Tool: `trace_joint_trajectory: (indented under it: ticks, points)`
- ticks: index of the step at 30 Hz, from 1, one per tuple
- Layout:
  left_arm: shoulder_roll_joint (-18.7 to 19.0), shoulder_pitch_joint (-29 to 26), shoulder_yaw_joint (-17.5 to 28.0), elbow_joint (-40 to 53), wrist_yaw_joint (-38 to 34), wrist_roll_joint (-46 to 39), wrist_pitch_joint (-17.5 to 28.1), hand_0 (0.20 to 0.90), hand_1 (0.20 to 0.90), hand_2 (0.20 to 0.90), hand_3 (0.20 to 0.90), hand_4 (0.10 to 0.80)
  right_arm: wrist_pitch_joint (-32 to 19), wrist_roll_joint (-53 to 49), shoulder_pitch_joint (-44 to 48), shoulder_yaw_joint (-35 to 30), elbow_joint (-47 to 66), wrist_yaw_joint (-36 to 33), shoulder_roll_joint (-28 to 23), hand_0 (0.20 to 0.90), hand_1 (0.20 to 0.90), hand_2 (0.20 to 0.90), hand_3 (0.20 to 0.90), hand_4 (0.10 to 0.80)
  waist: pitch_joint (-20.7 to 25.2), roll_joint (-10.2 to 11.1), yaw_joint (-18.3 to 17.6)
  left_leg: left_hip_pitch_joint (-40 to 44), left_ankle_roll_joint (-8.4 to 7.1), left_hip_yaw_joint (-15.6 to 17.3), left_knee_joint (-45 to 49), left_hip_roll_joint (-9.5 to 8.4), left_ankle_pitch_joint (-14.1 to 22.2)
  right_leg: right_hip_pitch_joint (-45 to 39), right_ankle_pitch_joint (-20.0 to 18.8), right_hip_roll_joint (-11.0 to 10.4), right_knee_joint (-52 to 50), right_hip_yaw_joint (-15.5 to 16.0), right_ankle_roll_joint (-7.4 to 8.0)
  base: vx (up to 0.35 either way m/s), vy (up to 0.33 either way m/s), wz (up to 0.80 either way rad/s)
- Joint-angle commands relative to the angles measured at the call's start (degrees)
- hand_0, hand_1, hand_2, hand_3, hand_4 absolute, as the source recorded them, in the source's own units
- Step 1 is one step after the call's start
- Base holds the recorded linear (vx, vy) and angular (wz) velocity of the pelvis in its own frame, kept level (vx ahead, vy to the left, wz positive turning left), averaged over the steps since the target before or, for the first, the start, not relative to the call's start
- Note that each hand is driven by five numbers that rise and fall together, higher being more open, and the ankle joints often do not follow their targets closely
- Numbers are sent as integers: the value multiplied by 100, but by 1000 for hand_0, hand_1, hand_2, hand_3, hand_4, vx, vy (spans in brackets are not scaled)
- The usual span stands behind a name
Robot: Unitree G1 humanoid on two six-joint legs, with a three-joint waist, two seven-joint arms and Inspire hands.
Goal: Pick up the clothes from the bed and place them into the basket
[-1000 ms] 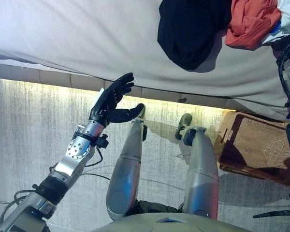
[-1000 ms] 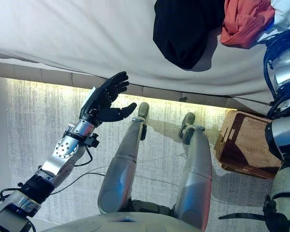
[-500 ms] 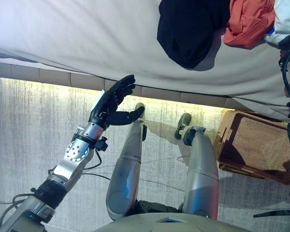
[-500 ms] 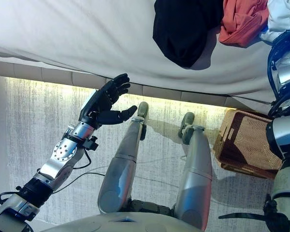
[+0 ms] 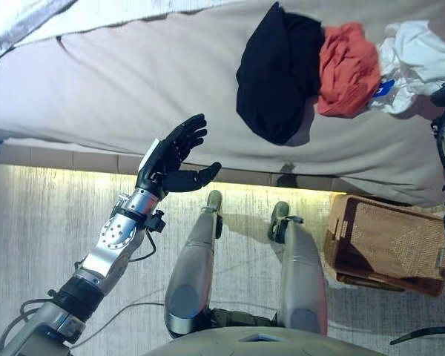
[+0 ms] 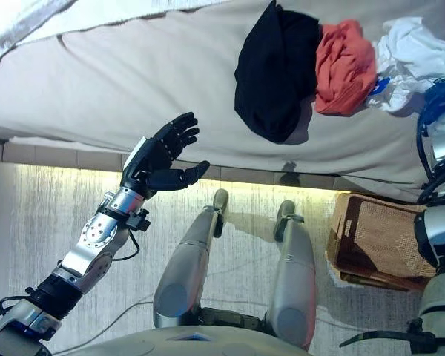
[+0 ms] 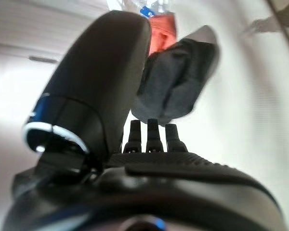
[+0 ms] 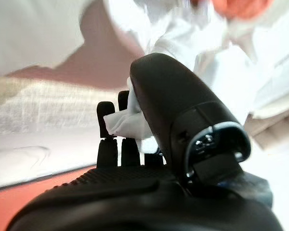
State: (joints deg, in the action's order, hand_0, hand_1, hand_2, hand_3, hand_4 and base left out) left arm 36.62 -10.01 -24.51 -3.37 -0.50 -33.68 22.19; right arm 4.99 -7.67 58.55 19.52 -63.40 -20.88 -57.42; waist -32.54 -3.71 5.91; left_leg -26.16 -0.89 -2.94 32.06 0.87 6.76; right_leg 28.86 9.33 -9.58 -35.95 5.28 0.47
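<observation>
Basket (image 5: 389,241): woven, set on the floor at the robot's right, just beside the bed's edge; no garment is seen in it. The top is open, so a release from directly above is judged sufficient.

Left hand (image 5: 170,158): held in the air over the near edge of the bed, fingers spread and straight, thumb out to the side; nothing is held. It lies well apart from the clothes and is judged idle for this step.

Bed (image 5: 133,81): covered in a pale sheet, bare on the robot's left.

Black garment (image 5: 276,70): heaped on the bed, nearest the edge, touching the orange garment (image 5: 346,67) beside it.

White garment (image 5: 419,52): crumpled at the far right of the pile, touching the orange one. In the right wrist view white cloth (image 8: 135,118) is seen against the fingers of the right hand (image 8: 154,159); the fingers are closed on it.

Step in hand, as judged: the white garment is to be taken by the right hand. A full bunch of cloth is best gathered before lifting, so that no part trails, and the neighbouring orange garment is best left undragged.
</observation>
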Motion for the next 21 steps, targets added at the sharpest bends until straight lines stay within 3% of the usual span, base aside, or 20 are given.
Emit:
trace_joint_trajectory:
  ticks: [1, 9, 13, 21]
  points:
    - [-84, 173, 232, 326, -89, -99, 123, 900, 900, 900, 900, 800, -559, 239, -386, -333, 399, -352, -952, 300, 300, 300, 200, 100, 1031, 400, -199, 603, 197, 732, 80, 84, 584, -907, 0, 102, 702, 384, -182, 112, 163, -21]
    - [-343, 203, 165, -344, -281, 211, -557, 900, 900, 900, 900, 800, -555, -265, -1555, -1279, 1023, -118, -821, 300, 300, 300, 200, 100, 1829, 654, -547, 1939, 199, 969, -1262, 93, 514, -2090, -503, 144, 2175, -22, 185, 89, 145, -25]
    - [-497, 184, 127, -609, -364, 366, -748, 900, 900, 900, 900, 800, -660, -306, -2256, -1731, 1348, -212, -463, 300, 300, 300, 200, 100, 2082, 691, -675, 2321, 182, 976, -1724, 86, 391, -2368, -715, 185, 2554, -210, 304, 41, 93, -10]
    - [-828, 33, 292, -1176, -469, 567, -970, 900, 900, 900, 900, 800, -898, -95, -3853, -2455, 2775, -1066, 699, 300, 300, 300, 200, 100, 2357, 682, -1046, 2941, 208, 1065, -2675, 106, 127, -2569, -1222, 291, 3179, -621, 563, -37, 46, -17]
